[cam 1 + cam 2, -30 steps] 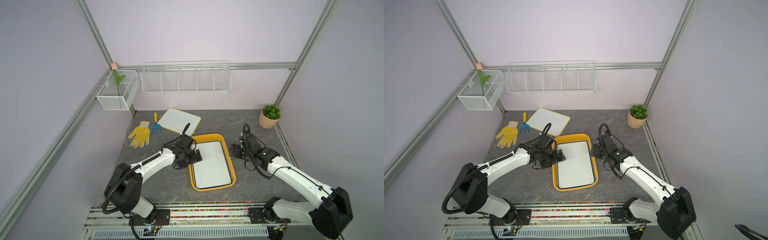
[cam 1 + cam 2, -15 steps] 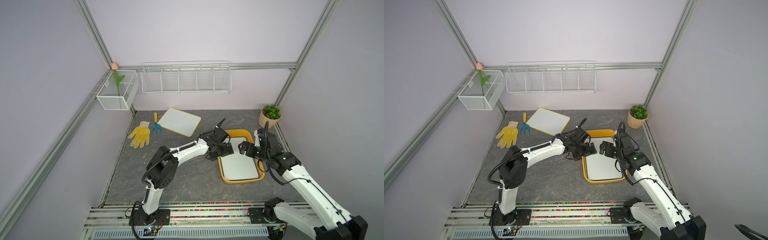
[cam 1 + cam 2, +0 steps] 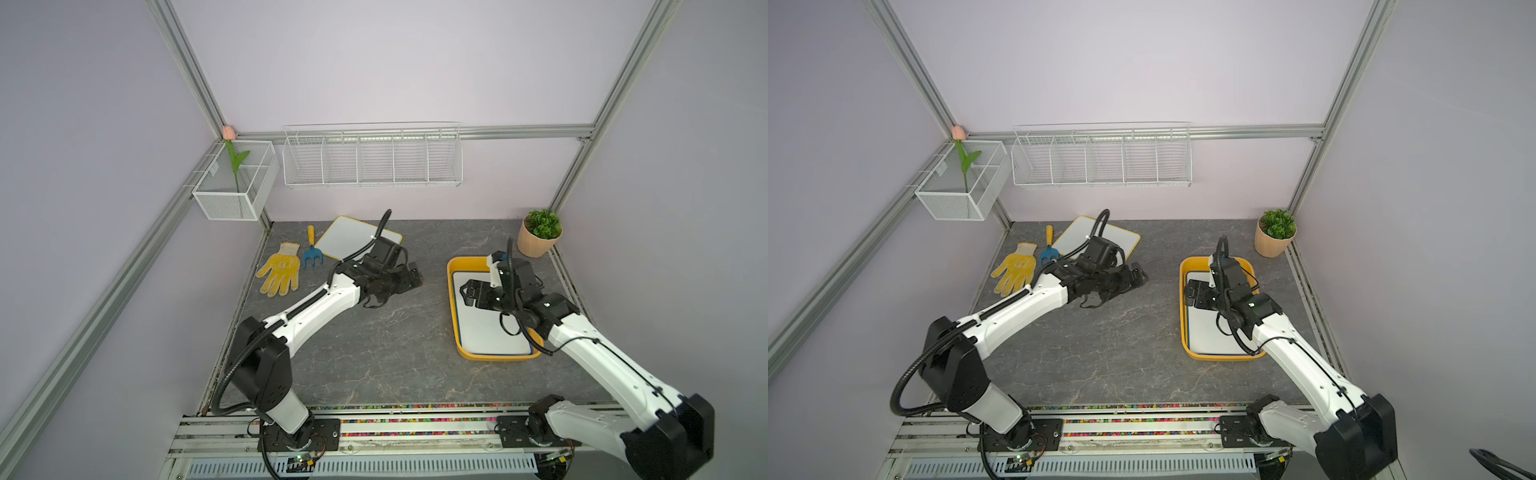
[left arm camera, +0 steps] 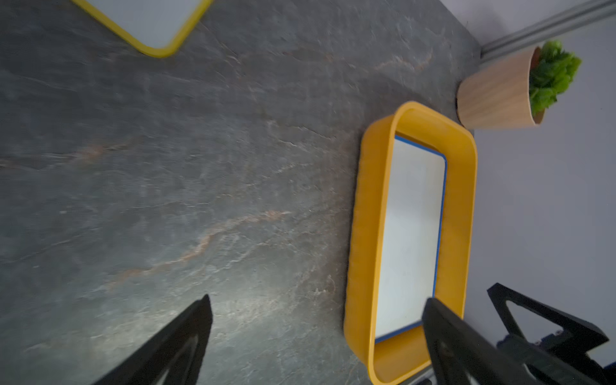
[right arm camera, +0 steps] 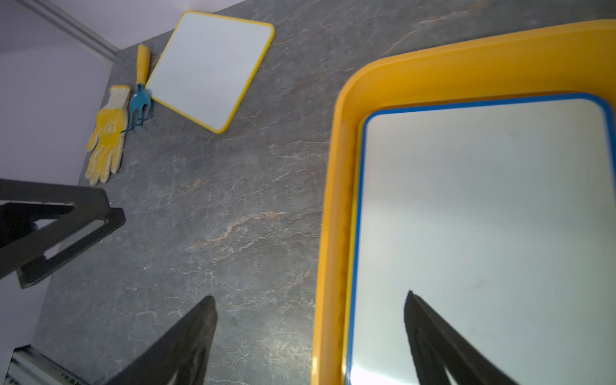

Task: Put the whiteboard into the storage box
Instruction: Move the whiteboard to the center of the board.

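The orange-yellow storage box [image 3: 453, 307] [image 3: 1183, 320] lies at the right of the table, with a blue-edged whiteboard [image 3: 486, 336] [image 5: 483, 216] flat inside it. A second, yellow-edged whiteboard [image 3: 353, 237] [image 5: 210, 66] lies on the table at the back left. My left gripper [image 3: 413, 276] [image 4: 316, 298] stands open and empty over bare table, beside the yellow-edged whiteboard and well apart from the box. My right gripper [image 3: 467, 293] [image 5: 309, 296] is open over the box's left wall [image 5: 336, 200]. One of its fingers is over the table and the other over the blue-edged board.
A yellow glove [image 3: 280, 270] and a blue hand rake [image 3: 311, 253] lie at the back left. A potted plant [image 3: 538, 235] stands in the back right corner, just behind the box. A white wire rack [image 3: 372, 160] and a mesh basket [image 3: 232, 183] hang on the walls.
The storage box with its board has gone from the table's middle to the right side. My left gripper has drawn back leftward, away from it. My right gripper now hangs over the box.
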### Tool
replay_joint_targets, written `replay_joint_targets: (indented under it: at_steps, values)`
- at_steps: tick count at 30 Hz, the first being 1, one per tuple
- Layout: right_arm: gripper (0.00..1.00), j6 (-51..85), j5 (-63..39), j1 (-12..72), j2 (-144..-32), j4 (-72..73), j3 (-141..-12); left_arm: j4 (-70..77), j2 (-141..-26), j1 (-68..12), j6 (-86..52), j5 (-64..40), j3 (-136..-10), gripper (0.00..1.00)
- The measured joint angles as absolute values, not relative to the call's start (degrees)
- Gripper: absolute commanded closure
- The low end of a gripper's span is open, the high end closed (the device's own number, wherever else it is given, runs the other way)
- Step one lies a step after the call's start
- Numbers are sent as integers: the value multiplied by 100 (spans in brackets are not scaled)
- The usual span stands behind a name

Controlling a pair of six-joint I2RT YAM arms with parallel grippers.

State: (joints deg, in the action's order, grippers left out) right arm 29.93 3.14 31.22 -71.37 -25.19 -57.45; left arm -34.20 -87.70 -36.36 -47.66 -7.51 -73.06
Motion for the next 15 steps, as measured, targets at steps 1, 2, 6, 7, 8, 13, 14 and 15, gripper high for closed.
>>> replay_joint_targets:
  at_steps: [1, 2, 6, 7, 8, 13, 14, 15]
  values:
    - [11, 2991, 336, 3339, -7430, -2379, -5922, -3444, -8584, -3500, -4755, -709, -7159, 0]
    - [11, 2985, 342, 3509, -7677, -2259, -6075, -3461, -8429, -3385, -4753, -683, -7035, 0]
    - [11, 2875, 346, 4062, -8873, -1769, -6847, -3389, -7964, -2849, -4818, -646, -6547, 0]
    - [11, 2851, 329, 4128, -9227, -1667, -7087, -3350, -7924, -2681, -4851, -659, -6451, 0]
    - [11, 2842, 301, 4158, -9524, -1590, -7279, -3312, -7922, -2550, -4884, -672, -6394, 0]
    - [11, 2845, 276, 4167, -11102, -1339, -8455, -3017, -8318, -1916, -4958, -779, -6337, 0]
    - [11, 2842, 285, 4167, -11330, -1280, -8635, -3013, -8464, -1859, -4939, -775, -6401, 0]
    - [11, 2845, 303, 4165, -11566, -1190, -8807, -3006, -8676, -1815, -4899, -770, -6521, 0]
